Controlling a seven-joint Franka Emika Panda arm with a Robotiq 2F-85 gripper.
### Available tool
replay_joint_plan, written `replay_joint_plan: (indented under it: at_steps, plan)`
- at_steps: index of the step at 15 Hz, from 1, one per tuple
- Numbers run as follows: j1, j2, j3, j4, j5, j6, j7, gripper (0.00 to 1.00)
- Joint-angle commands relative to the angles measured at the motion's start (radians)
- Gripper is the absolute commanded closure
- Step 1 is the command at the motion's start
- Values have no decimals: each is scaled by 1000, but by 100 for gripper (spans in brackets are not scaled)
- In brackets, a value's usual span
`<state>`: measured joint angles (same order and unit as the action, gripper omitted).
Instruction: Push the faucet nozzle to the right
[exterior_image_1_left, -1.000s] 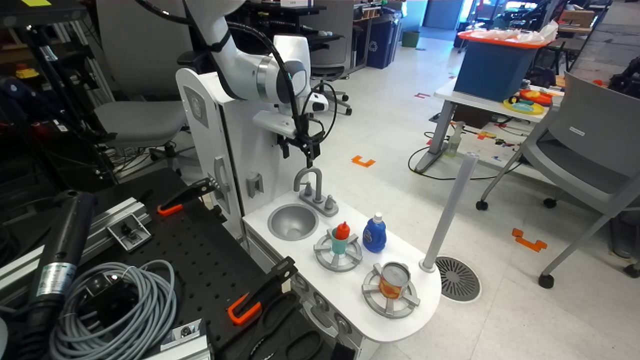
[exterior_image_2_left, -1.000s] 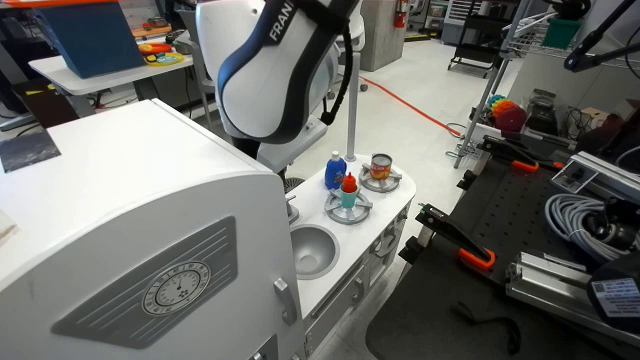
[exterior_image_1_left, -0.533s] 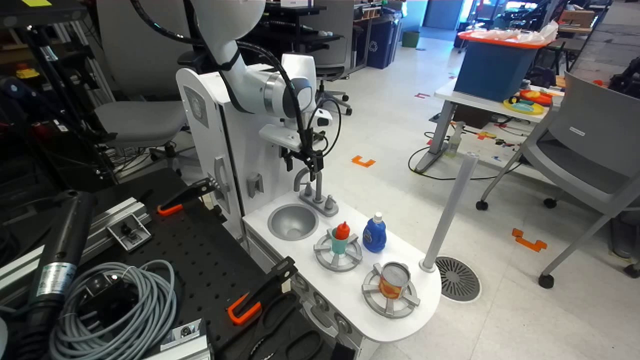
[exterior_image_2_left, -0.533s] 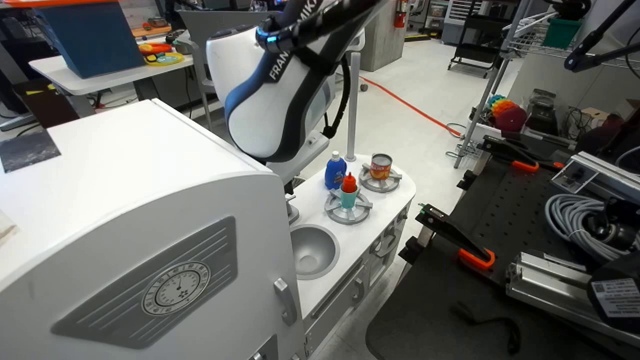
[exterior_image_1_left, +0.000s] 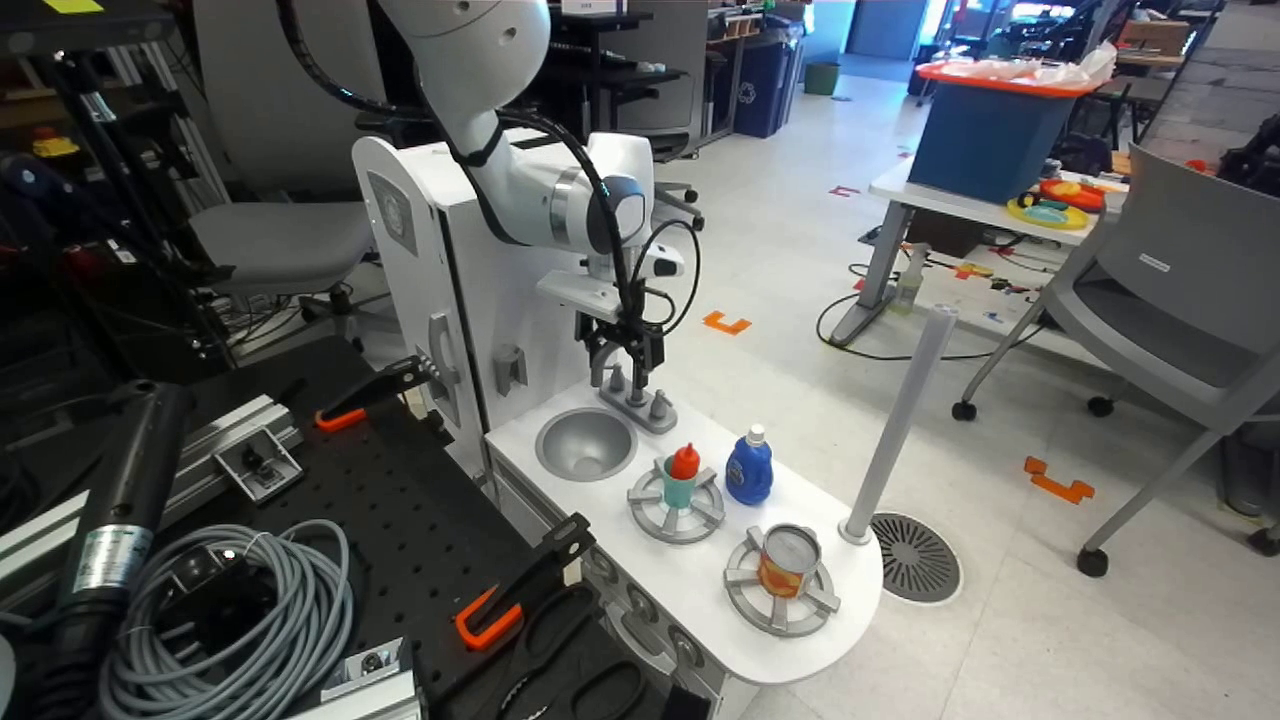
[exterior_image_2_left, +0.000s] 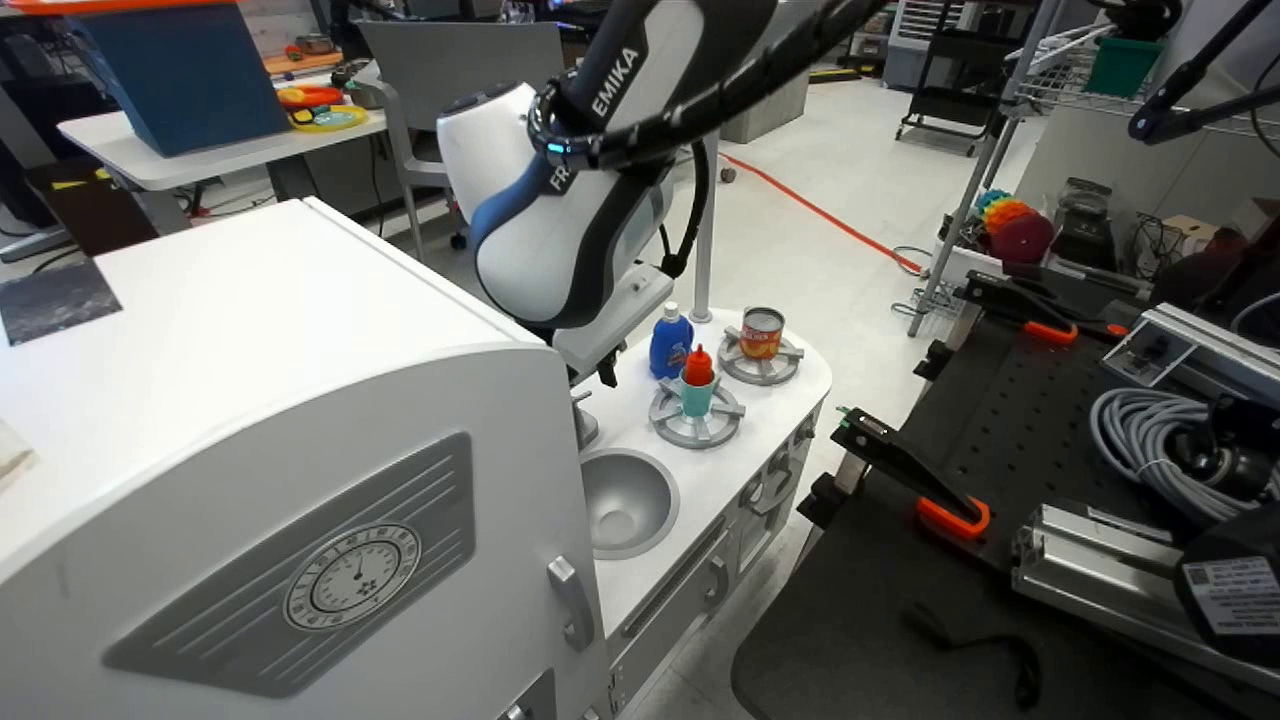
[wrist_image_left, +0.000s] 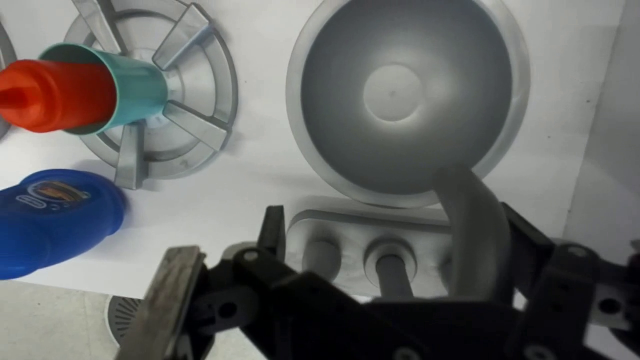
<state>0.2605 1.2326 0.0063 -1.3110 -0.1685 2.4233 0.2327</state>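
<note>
The jaws stand wide, the arched grey faucet nozzle (wrist_image_left: 472, 230) between them in the wrist view, just beside the right jaw; whether they touch I cannot tell. In an exterior view the round sink bowl (exterior_image_1_left: 587, 445) lies to the nozzle's near left in the white surface (exterior_image_1_left: 690, 575). Farther right, a red squeeze bottle (exterior_image_1_left: 685, 463) sits in a teal cup (exterior_image_1_left: 678, 491) on the left burner (exterior_image_1_left: 673, 522), a blue detergent bottle (exterior_image_1_left: 749, 472) just right of it, an orange can (exterior_image_1_left: 783, 567) on the right burner (exterior_image_1_left: 779, 612).
</note>
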Motion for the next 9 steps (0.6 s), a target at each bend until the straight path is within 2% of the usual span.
replay_joint_plan:
  at_steps: [1, 4, 9]
  plan:
    - [-5, 33, -25, 73, 31, -68, 2, 0]
    - [-27, -9, -31, 45, 48, -125, 13, 0]
    - [-66, -50, -100, 42, 62, -182, 96, 0]
